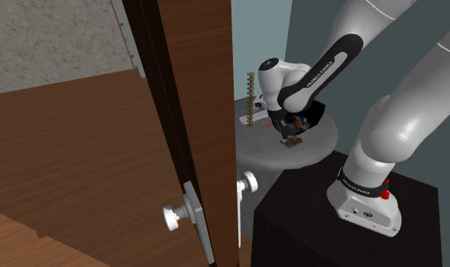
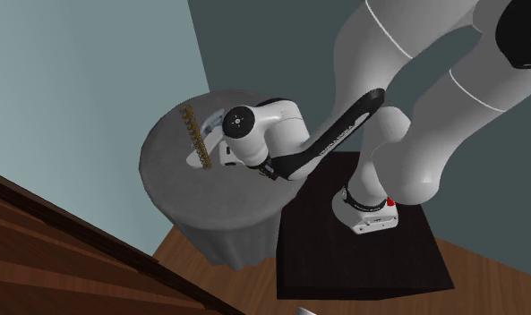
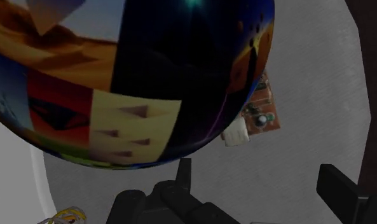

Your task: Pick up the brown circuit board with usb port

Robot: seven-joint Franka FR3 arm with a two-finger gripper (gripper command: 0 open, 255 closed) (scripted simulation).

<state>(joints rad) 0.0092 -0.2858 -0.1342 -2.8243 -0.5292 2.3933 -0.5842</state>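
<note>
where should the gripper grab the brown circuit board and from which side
Probably the exposed end of the circuit board, near its white connector, pinched across its thin edges. It seems to lie flat on the grey table with the patterned round object hiding the rest, so descend on the uncovered side with the open gripper.

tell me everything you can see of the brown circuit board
The circuit board is small, flat and reddish-brown, and it lies on the grey round table. It carries a dark round part and some tiny bits, and a white block sits at the end nearest the pincer. A large rounded thing with colourful patches hides much of it; I cannot tell whether the two touch. The pincer is open and does not touch the board.
</note>
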